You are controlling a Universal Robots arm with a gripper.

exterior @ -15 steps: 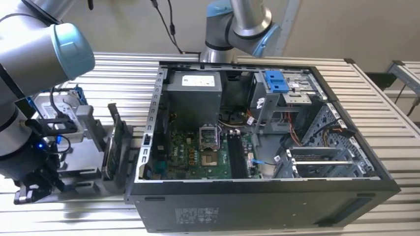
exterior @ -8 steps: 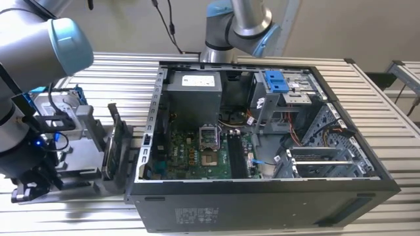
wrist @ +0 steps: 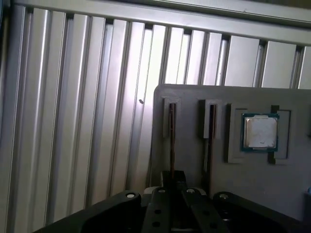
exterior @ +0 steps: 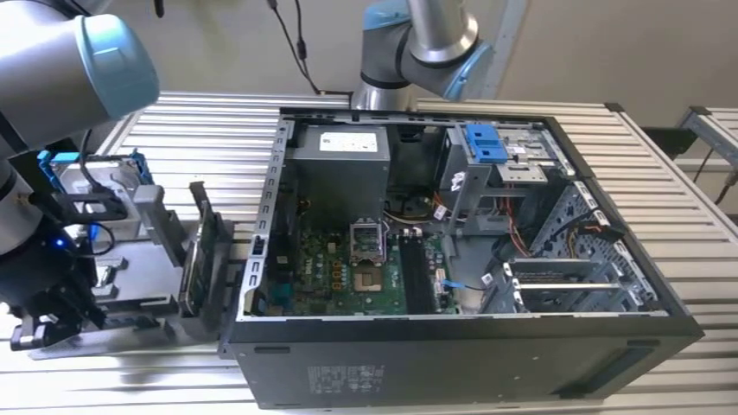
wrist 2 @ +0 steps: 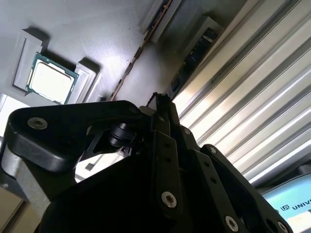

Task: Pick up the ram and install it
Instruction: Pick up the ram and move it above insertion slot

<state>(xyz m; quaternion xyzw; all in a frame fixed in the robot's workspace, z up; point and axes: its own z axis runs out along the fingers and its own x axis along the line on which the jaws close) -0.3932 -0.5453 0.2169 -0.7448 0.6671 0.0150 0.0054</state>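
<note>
A ribbed aluminium bench (exterior: 680,216) carries the whole set-up, with a pale wall behind it. Closest to the wrist cameras, the black gripper (wrist: 172,176) (wrist 2: 163,103) hangs over a flat grey parts tray (wrist: 194,95) (wrist 2: 97,29). Its tips are right at the middle of the ram (wrist: 172,136) (wrist 2: 192,60), a long, thin, dark memory stick. The ram stands on edge in a narrow slot, the one nearest the tray's border and the bare bench. The jaws are drawn close together. They grip the ram.

Just beside the ram, a 2nd thin memory stick (wrist: 210,136) (wrist 2: 141,48) stands on edge in a parallel slot. Beyond that, a square silver processor chip with a green rim (wrist: 260,132) (wrist 2: 48,80) lies flat in its own recess.

In the exterior view the grey robot arm with pale blue joint caps (exterior: 69,60) reaches down over the tray (exterior: 127,333) at the exterior view's left. On that tray a wide dark circuit board (exterior: 207,251) stands on edge, and farther back sits a silver hard drive in a blue frame (exterior: 86,177).

Right beside the tray, the open black computer case (exterior: 461,354) lies on its side, its green motherboard (exterior: 346,277) facing up. Behind the case stands a 2nd grey arm (exterior: 421,43).
</note>
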